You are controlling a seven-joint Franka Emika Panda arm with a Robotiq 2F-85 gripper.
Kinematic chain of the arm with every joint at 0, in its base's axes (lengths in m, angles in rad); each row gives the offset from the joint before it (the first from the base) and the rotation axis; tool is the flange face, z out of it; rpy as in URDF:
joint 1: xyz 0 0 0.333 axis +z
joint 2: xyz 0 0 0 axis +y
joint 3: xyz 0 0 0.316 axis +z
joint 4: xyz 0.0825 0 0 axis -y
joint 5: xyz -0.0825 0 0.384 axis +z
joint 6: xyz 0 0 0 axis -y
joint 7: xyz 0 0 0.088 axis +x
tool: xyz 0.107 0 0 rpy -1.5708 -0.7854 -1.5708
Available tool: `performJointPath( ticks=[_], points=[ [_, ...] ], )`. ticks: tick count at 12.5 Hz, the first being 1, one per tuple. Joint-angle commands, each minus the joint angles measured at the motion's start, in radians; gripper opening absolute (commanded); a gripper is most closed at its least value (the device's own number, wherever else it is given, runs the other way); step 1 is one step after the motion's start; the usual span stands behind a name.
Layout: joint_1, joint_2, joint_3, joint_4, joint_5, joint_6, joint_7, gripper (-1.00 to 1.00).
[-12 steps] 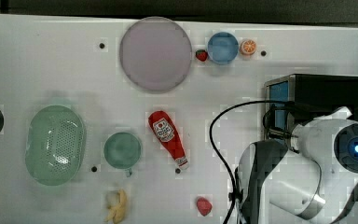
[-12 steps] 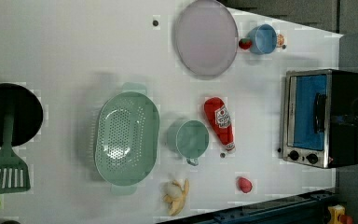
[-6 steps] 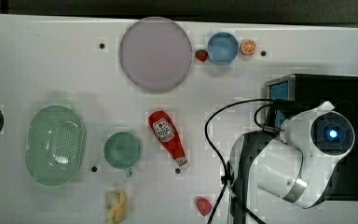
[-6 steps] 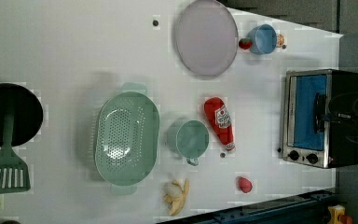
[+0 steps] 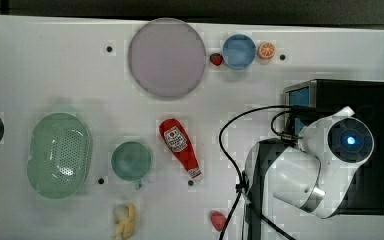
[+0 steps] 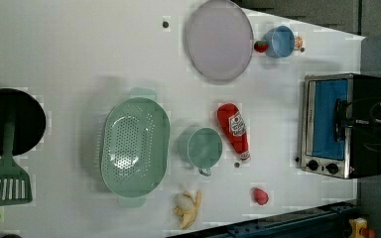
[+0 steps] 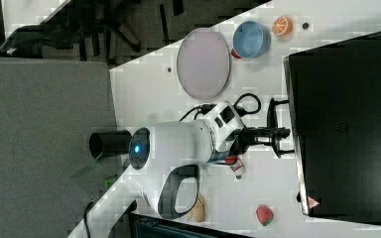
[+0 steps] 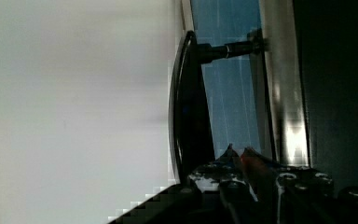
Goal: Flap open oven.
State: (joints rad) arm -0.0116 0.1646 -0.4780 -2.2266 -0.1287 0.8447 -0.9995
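Boxy black-topped toaster oven (image 6: 341,126) with silver frame at left view's right; blue glass door shut. Gripper (image 7: 281,134) nearly closed at black bar handle (image 8: 186,107); grip uncertain. Pull-down remains.

Bright, even light; blocky blur.
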Motion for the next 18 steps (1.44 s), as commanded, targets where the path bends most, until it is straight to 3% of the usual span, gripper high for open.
performJointPath(
  ticks=[1,9,13,18],
  points=[
    [0.019,0.0,0.046,-0.004,-0.019,-0.012,-0.008,-0.65],
    [0.089,0.04,0.155,-0.048,-0.362,-0.018,0.398,-0.65],
    [0.132,0.127,0.204,-0.046,-0.469,-0.02,0.607,-0.65],
    [0.224,0.26,0.212,-0.022,-0.675,-0.027,0.944,-0.65]
  ],
)
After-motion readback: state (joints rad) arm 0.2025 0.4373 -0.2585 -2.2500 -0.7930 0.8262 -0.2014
